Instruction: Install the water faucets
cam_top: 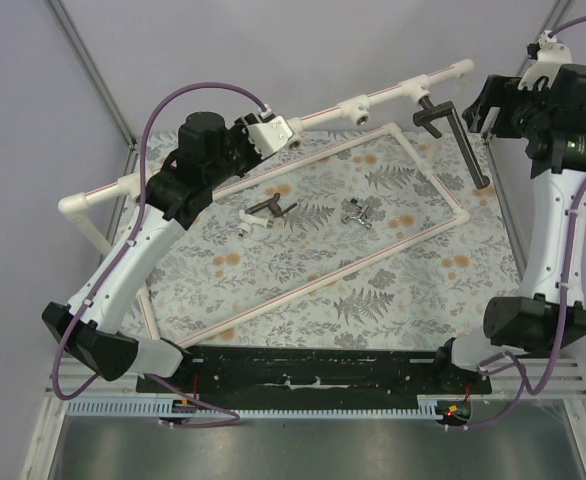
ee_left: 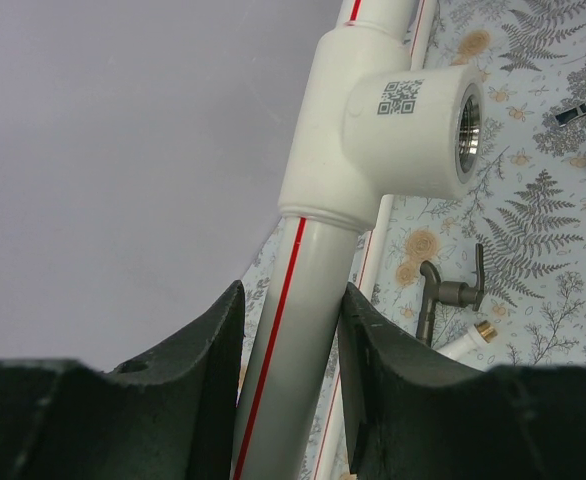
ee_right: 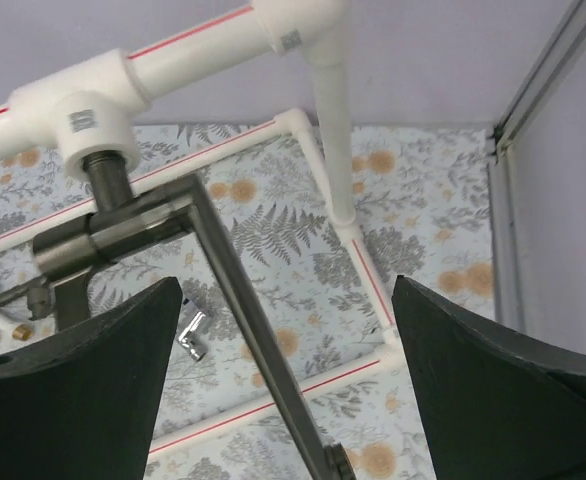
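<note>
Fern-print mat (cam_top: pixel 393 290) under a white pipe frame (cam_top: pixel 393 92). Left gripper (ee_left: pixel 291 320) is clamped on the frame's raised rail (just below a tee socket). Right gripper (ee_right: pixel 285 295) gapes wide, holding nothing. Long-spout faucet (cam_top: pixel 465 148) sits in a rail socket. Short dark faucet (cam_top: pixel 268 212) and silver faucet (cam_top: pixel 358 213) lie on the mat.

Plain lilac-grey walls (cam_top: pixel 303 50), slim metal corner posts (cam_top: pixel 88 62), fern-print tablecloth (cam_top: pixel 393 290), possibly a steel sheet (cam_top: pixel 323 450) nearest.
</note>
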